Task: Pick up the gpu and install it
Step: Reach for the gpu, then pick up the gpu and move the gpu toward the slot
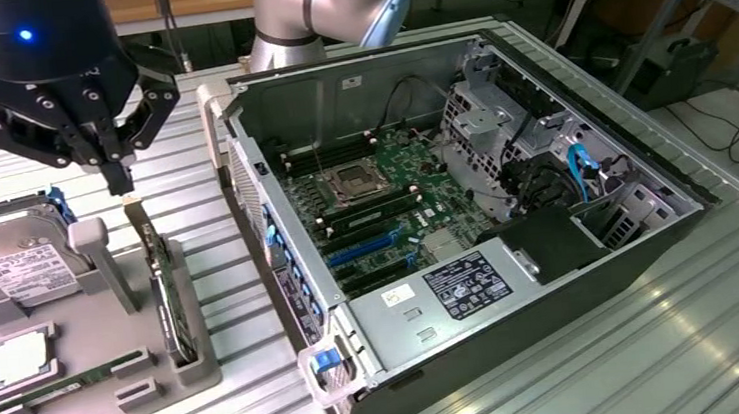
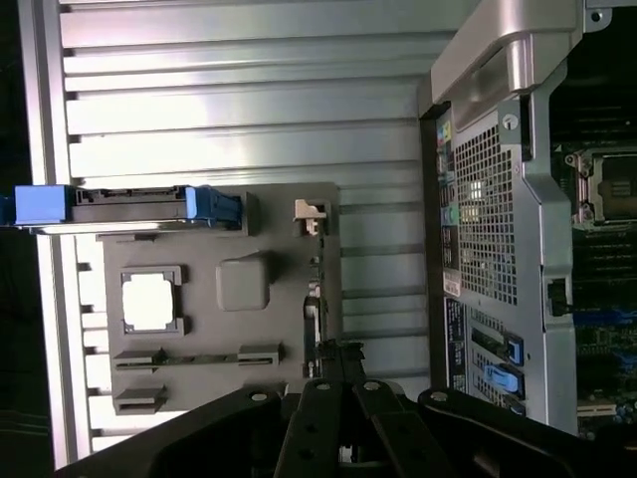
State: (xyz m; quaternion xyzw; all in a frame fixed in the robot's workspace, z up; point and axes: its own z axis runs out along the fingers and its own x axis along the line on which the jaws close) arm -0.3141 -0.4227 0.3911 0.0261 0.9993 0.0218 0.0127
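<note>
The gpu [image 1: 160,286] is a thin dark card standing on edge in a slot along the side of the grey holder tray [image 1: 99,331] that faces the case. In the wrist view the gpu [image 2: 315,299] appears edge-on at the tray's rim [image 2: 219,199]. My gripper [image 1: 123,193] hangs just above the card's far end, fingers shut together with nothing between them and apart from the card. The wrist view has the gripper [image 2: 340,351] tips meeting over the tray's edge.
The open computer case [image 1: 332,90] lies to the exterior view's right of the tray, motherboard [image 1: 383,206] exposed. On the tray sit a silver hard drive [image 1: 20,263], a processor chip [image 1: 18,358] and a green memory stick [image 1: 76,378]. Ribbed metal tabletop [image 1: 623,345] all around.
</note>
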